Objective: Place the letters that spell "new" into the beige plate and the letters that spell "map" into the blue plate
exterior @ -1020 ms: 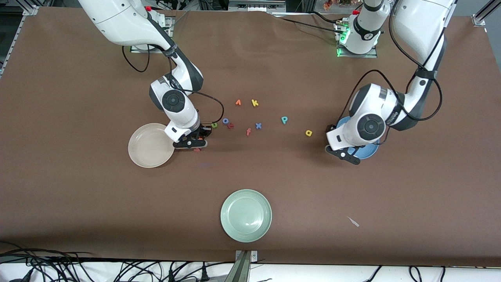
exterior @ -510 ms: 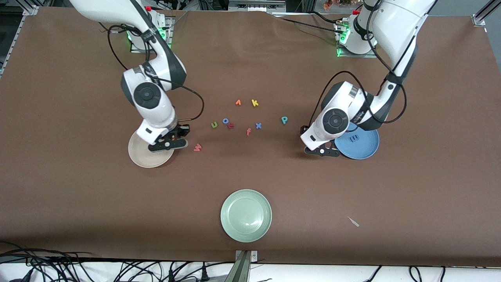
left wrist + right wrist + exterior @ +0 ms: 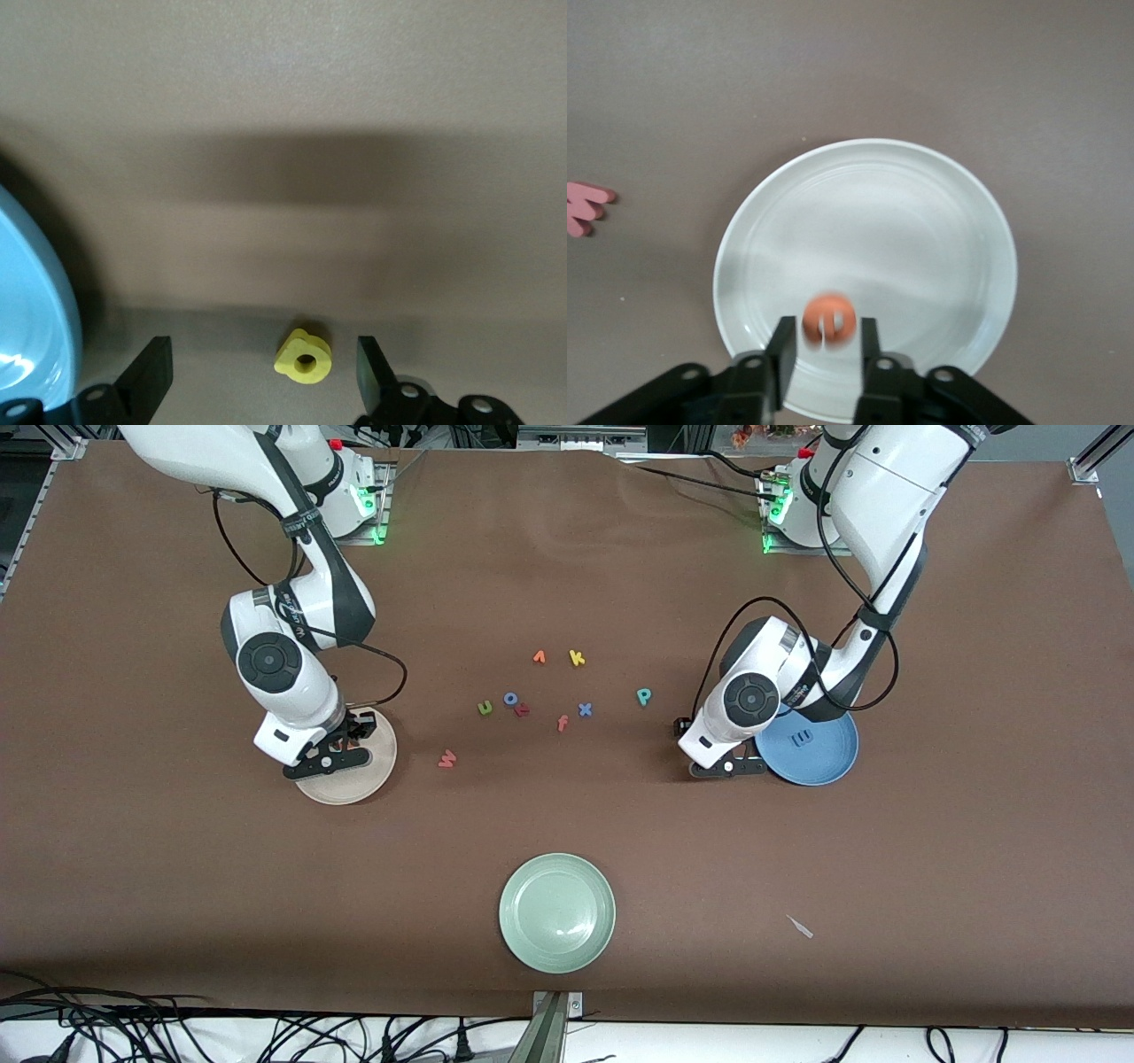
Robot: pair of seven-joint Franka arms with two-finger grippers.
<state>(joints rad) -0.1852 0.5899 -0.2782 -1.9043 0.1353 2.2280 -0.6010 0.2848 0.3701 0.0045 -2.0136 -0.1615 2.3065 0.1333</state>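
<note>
Yellow a hidden beneath left pincer

Plates: one at the right arm's end, one at the left arm's end, a third nearest the camera.
Loose letters: between the first two plates.
One letter: in the plate at the left arm's end.

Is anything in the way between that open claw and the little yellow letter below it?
Nothing visible is. In the left wrist view the yellow a lies on bare table between the left gripper's spread fingers, beside the blue plate's rim, with nothing over it.
</note>
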